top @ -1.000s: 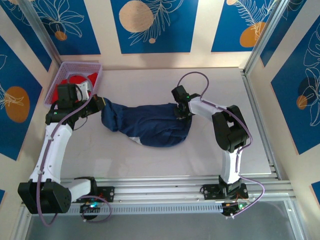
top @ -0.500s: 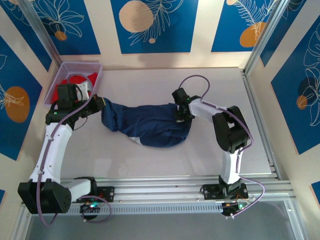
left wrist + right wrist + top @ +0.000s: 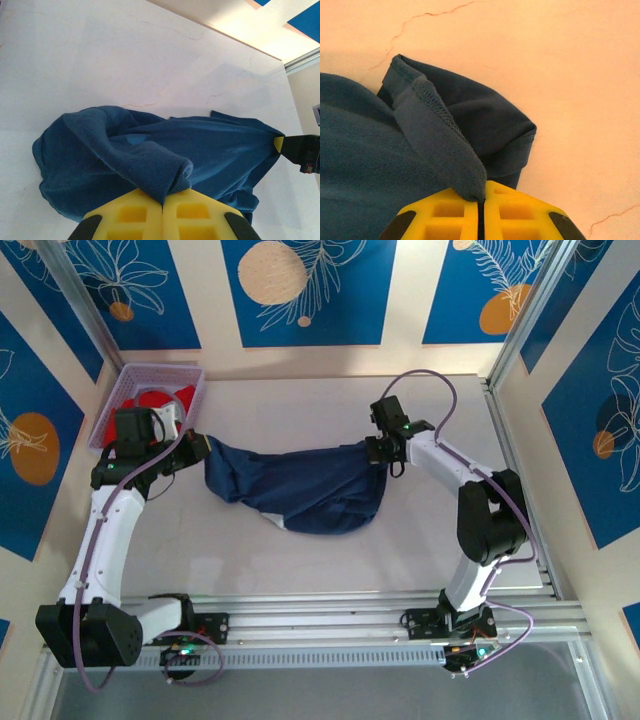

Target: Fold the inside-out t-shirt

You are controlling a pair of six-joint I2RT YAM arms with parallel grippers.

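The navy blue inside-out t-shirt (image 3: 300, 490) hangs stretched between both grippers over the middle of the table. My left gripper (image 3: 200, 450) is shut on a thick fold at the shirt's left end (image 3: 160, 175); its yellow fingers (image 3: 135, 215) meet with cloth pinched between them. My right gripper (image 3: 378, 450) is shut on a hemmed edge at the shirt's right end (image 3: 445, 145), cloth clamped between its yellow fingers (image 3: 515, 210). The shirt's lower part sags onto the table. In the left wrist view the right gripper's yellow tip (image 3: 278, 145) shows at the shirt's far end.
A lilac basket (image 3: 190, 375) holding a bright red garment (image 3: 160, 400) sits at the back left corner, just behind the left arm. The pale table (image 3: 300, 400) runs to a metal rail on the right (image 3: 515, 470) and along the front.
My right gripper has closed on the shirt's right edge and pulled it right and back, drawing the cloth taut. The left gripper has stayed in place, still holding.
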